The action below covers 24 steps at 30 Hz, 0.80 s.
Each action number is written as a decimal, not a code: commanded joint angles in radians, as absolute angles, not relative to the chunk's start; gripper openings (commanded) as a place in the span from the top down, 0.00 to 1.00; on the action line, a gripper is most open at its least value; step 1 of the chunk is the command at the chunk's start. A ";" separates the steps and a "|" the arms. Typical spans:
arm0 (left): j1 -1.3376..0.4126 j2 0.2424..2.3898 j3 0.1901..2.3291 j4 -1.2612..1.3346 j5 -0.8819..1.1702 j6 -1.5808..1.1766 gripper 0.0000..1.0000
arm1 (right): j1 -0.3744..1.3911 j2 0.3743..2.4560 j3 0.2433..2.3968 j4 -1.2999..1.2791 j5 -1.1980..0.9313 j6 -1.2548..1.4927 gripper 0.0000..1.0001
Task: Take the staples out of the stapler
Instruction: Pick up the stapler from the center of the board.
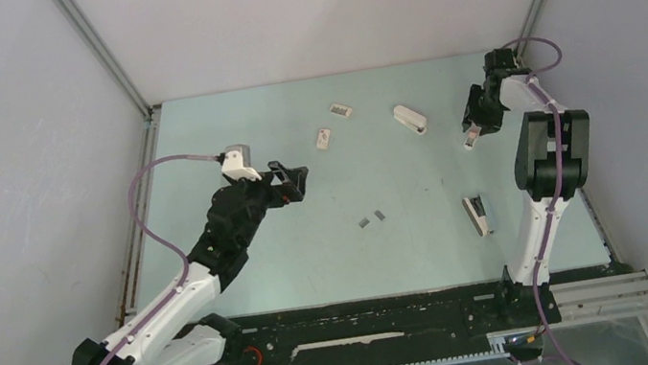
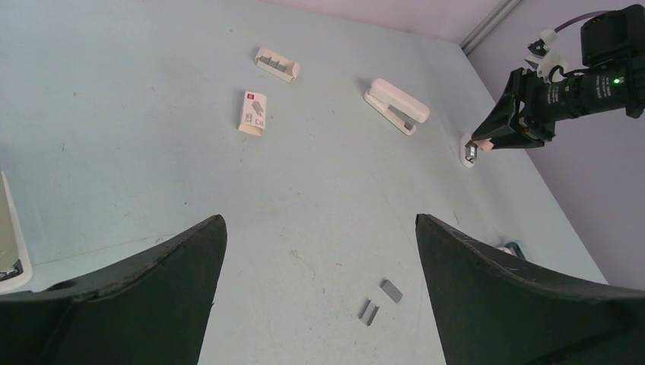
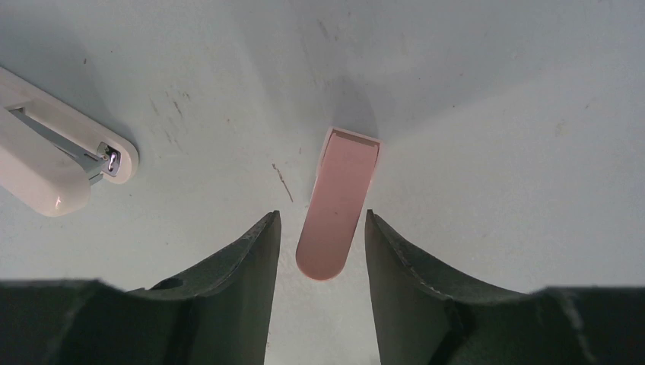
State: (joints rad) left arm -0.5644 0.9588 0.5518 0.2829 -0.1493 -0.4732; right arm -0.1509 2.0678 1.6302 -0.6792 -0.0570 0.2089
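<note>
Two short grey staple strips lie loose mid-table; in the left wrist view they lie below and between my fingers. A pink stapler lies flat at the right. My right gripper is open, with its fingers either side of the stapler's rounded near end and a small gap on each side. It also shows in the top view and the left wrist view. My left gripper is open wide and empty, above the table and left of the staples.
A white stapler lies at the back and shows in the right wrist view. A dark stapler lies near the right arm. A small white box with a red mark and another white piece lie at the back.
</note>
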 commanded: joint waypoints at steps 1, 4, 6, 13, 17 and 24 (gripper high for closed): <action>-0.564 0.938 0.531 0.329 -0.138 -0.486 0.00 | -0.153 2.080 1.646 -0.684 -0.046 0.216 0.47; -0.565 0.934 0.529 0.331 -0.137 -0.486 0.00 | -0.156 2.085 1.644 -0.686 -0.048 0.215 0.47; -0.565 0.932 0.528 0.334 -0.137 -0.489 0.00 | -0.159 2.088 1.640 -0.685 -0.052 0.218 0.47; -0.565 0.936 0.531 0.342 -0.127 -0.493 0.00 | -0.174 2.060 1.615 -0.674 -0.080 0.218 0.69; -0.564 0.939 0.529 0.357 -0.107 -0.495 0.00 | -0.179 2.016 1.586 -0.660 -0.122 0.211 0.93; -0.566 0.951 0.505 0.456 -0.010 -0.495 0.00 | -0.186 1.841 1.440 -0.568 -0.277 0.190 1.00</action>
State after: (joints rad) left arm -0.5644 0.9524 0.5438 0.3538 -0.0788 -0.4816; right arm -0.1810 1.9923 1.5017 -0.6308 -0.1581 0.2066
